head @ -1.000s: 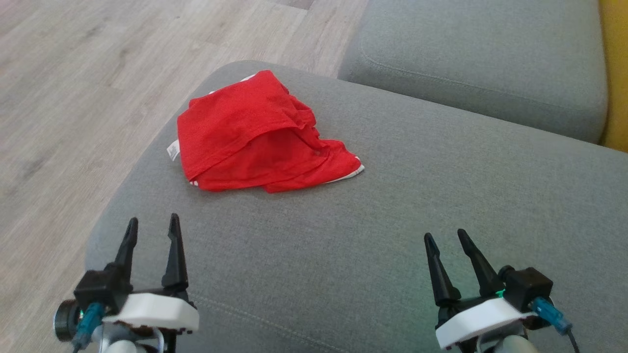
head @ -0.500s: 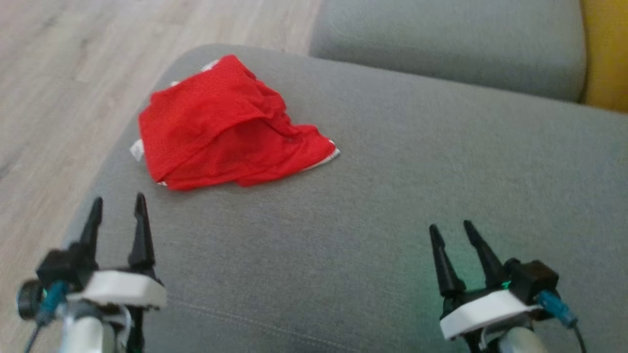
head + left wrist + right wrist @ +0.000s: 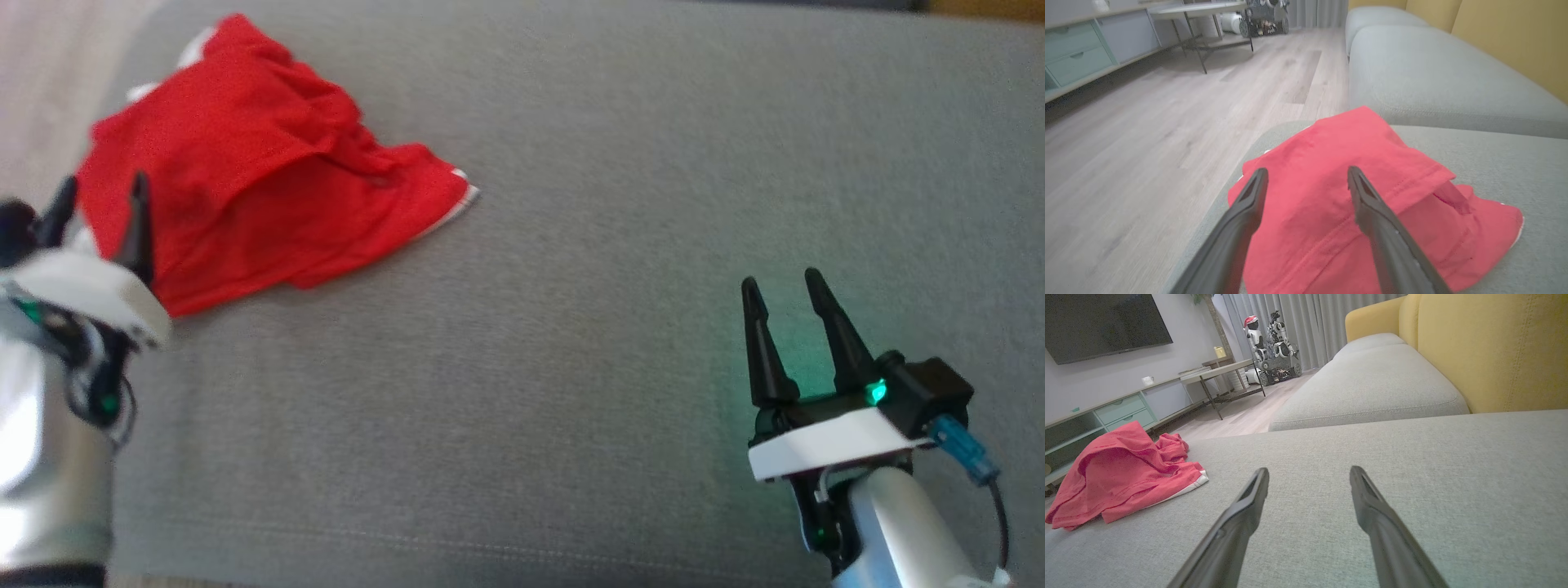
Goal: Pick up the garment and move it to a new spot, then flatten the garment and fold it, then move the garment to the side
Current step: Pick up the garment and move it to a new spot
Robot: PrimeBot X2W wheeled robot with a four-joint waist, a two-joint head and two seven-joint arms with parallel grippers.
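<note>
A crumpled red garment with white trim lies at the far left corner of the grey sofa cushion. My left gripper is open, its two dark fingers just over the garment's near left edge; in the left wrist view they frame the garment with nothing between them. My right gripper is open and empty over bare cushion at the lower right, well away from the cloth. The right wrist view has the garment far off to its left, beyond the open right gripper.
The cushion's left edge drops to a wooden floor. A second grey cushion and a yellow backrest lie beyond. Across the room stand a low cabinet, a small table and another robot.
The head camera has dipped and swung, so the whole picture shifted. My left gripper has gone forward to the garment's near edge. Both grippers stay open.
</note>
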